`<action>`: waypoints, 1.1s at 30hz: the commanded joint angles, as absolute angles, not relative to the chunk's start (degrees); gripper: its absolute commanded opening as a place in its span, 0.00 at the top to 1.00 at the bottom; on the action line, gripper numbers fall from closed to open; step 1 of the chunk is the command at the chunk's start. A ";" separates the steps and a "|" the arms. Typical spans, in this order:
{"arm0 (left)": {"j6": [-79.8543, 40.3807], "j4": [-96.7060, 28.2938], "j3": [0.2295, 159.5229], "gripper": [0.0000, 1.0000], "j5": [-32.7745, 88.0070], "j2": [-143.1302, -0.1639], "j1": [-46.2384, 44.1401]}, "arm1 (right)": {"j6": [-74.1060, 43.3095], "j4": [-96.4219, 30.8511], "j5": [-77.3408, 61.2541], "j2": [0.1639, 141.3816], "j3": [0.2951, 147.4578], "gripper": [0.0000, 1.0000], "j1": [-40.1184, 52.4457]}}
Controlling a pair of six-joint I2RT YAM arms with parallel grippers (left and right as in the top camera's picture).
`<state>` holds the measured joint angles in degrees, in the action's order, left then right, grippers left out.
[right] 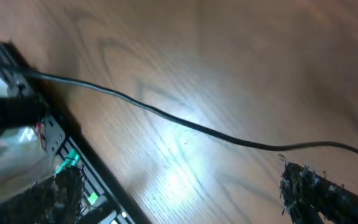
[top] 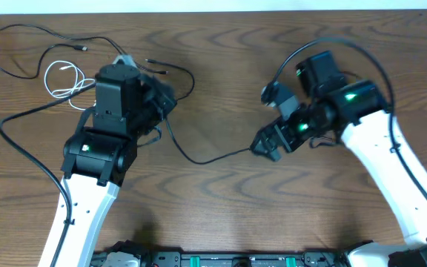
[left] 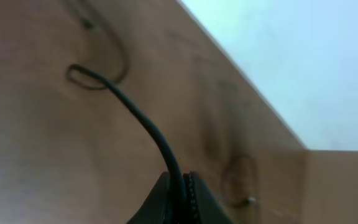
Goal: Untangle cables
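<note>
Overhead: black cable, pinched in the left tool, stretches rightward over the worktop toward the spread right tool.

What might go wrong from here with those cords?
The left claw pinches a black cable at its very tip; a hard pull might let it slip out. The right claw stands open with what looks like the same cable lying loose beside it, so that end may just drag along. Other black loops lie close to the white cable; tugging could tighten them together.
</note>
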<state>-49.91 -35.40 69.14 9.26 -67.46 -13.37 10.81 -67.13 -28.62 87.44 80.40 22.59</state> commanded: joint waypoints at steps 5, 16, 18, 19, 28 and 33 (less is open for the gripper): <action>-43.16 -43.79 69.65 0.92 3.77 -66.98 -13.15 | 5.50 -62.63 -30.83 87.39 75.13 0.01 26.09; -43.09 -48.36 69.60 0.92 3.79 -66.98 -13.15 | -8.08 -54.04 -30.83 87.39 70.70 0.01 30.96; -43.09 -49.04 69.60 0.92 3.75 -66.98 -13.15 | -10.94 -51.46 -30.79 87.39 69.69 0.01 31.92; -43.09 -49.25 69.60 0.92 3.36 -66.98 -13.15 | -12.14 -50.65 -30.79 87.39 69.34 0.01 32.27; -43.09 -49.78 69.60 0.92 1.87 -67.09 -13.15 | -16.69 -48.47 -29.47 87.39 68.14 0.01 33.85; -43.11 -50.52 69.60 0.92 1.89 -67.46 -13.15 | -20.62 -47.27 -29.47 87.39 68.01 0.01 33.87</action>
